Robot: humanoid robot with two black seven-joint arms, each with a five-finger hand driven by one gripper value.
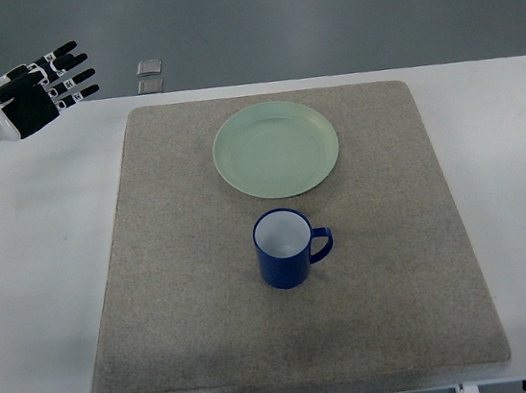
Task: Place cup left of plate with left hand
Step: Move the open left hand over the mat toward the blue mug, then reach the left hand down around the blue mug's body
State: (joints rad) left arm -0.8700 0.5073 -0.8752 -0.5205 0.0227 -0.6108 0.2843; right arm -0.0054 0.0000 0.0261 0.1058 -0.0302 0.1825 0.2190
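Left hand [36, 91] is hovering at the far-left corner of the table, arm coming in from the left edge. Fingers [73, 76] are stretched out flat & spread a little, pointing to the right, holding nothing. Black fingers w/ white bands at the joints, black palm, white wrist cuff. It's sitting over the white table [30, 266] just at its far edge, well apart from everything it has to work with.

Moving out from the hand: two small grey squares [150, 76] are lying on the floor just beyond the table edge, one behind the other, to the right of the fingertips.

Next, the grey-beige mat [192, 322] is covering the middle of the table, its far-left corner nearest the hand. On the mat's far half, roughly centred, a pale green plate [276, 148] is lying flat, nothing on it.

Nearer the camera, just in front of the plate & apart from it, the blue cup [284, 249] is standing upright, white inside, looking empty, handle sticking out to the right. So the cup is sitting on the near side of the plate, approx. mid-mat, not to its left. Mat to the left of the plate is showing bare fabric.

Right hand isn't showing in this view.
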